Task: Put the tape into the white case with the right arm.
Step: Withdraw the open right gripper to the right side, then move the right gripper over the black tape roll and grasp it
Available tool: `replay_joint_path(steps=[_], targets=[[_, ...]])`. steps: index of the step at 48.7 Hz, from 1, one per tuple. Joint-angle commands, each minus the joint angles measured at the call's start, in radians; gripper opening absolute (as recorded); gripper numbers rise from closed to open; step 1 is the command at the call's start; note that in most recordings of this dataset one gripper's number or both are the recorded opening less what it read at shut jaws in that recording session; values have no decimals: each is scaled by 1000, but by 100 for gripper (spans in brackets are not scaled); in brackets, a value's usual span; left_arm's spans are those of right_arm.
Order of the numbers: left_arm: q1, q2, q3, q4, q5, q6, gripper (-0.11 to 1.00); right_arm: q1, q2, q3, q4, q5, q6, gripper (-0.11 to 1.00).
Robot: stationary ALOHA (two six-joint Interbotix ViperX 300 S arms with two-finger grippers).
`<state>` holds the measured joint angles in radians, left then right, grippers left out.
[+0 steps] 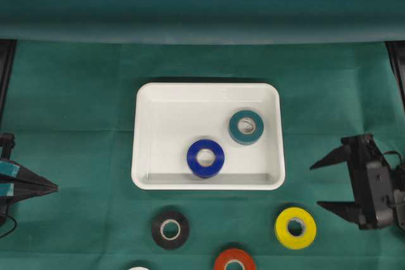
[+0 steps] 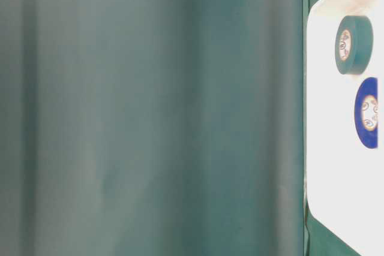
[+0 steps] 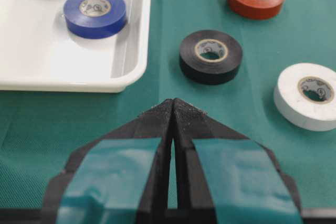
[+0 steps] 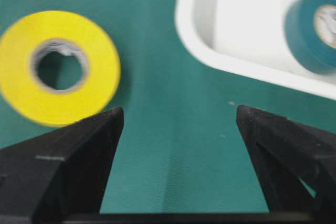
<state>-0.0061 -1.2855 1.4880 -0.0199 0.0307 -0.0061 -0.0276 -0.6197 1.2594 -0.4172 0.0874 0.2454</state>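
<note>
Overhead exterior view: the white case [image 1: 208, 96] lies on the green tabletop [image 1: 76, 112] and contains a teal tape roll [image 1: 246, 127] and a blue tape roll [image 1: 205, 158]. Below the case lie a black tape roll [image 1: 170, 229], a red tape roll [image 1: 234, 260] and a yellow tape roll [image 1: 295, 227]. The right end effector [image 1: 321, 185] is released and empty, right of the case, near the yellow roll. The left end effector [image 1: 56, 187] is clenched, empty, left of the case.
</note>
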Motion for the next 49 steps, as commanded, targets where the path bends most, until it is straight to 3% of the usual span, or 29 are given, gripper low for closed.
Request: replay_joint_path(steps=[1, 9, 32, 49], targets=[[0, 8, -11, -3, -11, 0, 0, 38, -2, -5, 3, -9, 3, 61], [0, 8, -9, -3, -11, 0, 0, 87, -3, -5, 3, -9, 3, 61], [0, 8, -11, -3, -11, 0, 0, 91, 0, -17, 3, -17, 3, 61], [0, 8, -9, -3, -11, 0, 0, 91, 172, -152, 3, -34, 3, 60]])
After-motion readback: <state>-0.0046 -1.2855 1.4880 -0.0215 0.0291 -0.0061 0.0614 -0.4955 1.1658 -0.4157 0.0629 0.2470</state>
